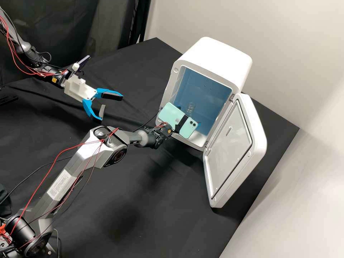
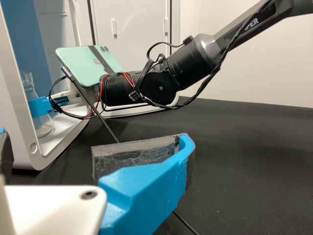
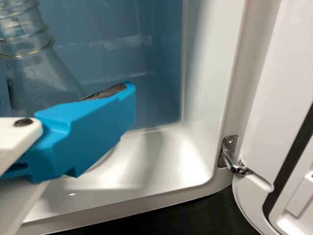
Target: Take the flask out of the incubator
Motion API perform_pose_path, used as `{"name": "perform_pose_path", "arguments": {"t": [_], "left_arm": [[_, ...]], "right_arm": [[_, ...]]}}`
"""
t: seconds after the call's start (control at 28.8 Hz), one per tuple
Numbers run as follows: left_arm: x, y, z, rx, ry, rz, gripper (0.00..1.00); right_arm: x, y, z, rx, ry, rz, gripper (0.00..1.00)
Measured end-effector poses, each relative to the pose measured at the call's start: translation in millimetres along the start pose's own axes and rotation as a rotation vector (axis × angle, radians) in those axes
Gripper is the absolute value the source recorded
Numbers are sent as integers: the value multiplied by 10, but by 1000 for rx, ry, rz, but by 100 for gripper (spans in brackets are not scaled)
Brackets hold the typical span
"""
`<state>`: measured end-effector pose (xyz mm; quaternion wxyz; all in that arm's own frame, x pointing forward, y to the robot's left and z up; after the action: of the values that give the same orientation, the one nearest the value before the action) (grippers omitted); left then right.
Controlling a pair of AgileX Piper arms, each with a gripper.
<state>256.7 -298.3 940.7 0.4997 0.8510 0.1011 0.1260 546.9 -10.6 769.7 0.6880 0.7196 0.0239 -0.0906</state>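
Note:
The white incubator (image 1: pixel 215 57) stands at the bench's back right, its door (image 1: pixel 233 143) swung wide open. A clear glass flask (image 1: pixel 191 107) stands upright on the floor of the blue chamber, as the right wrist view shows from close by (image 3: pixel 34 73). My right gripper (image 3: pixel 83 122) is inside the chamber, right up against the flask's lower wall. From the left wrist view it (image 2: pixel 41 105) overlaps the flask (image 2: pixel 30 98). My left gripper (image 1: pixel 109 105) hangs open and empty above the bench, left of the incubator.
A mint-green phone (image 1: pixel 179 120) strapped to the right wrist sits at the incubator's mouth. The right arm (image 1: pixel 107 147) stretches across the bench from the front left. The door's hinge (image 3: pixel 230 159) is close beside the right gripper. A white wall rises behind.

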Motion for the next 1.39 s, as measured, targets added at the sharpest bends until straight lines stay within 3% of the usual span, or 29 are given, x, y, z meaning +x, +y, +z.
{"name": "perform_pose_path", "arguments": {"t": [0.21,0.38,0.66,1.39], "left_arm": [[0,0,0,0,0,0,100],[0,0,0,0,0,0,100],[0,0,0,0,0,0,100],[0,0,0,0,0,0,100]], "right_arm": [[0,0,0,7,0,0,0],[0,-5,-3,-5,4,-5,0],[0,-5,-3,17,4,-5,0],[0,-1,-9,22,10,-1,0]]}}
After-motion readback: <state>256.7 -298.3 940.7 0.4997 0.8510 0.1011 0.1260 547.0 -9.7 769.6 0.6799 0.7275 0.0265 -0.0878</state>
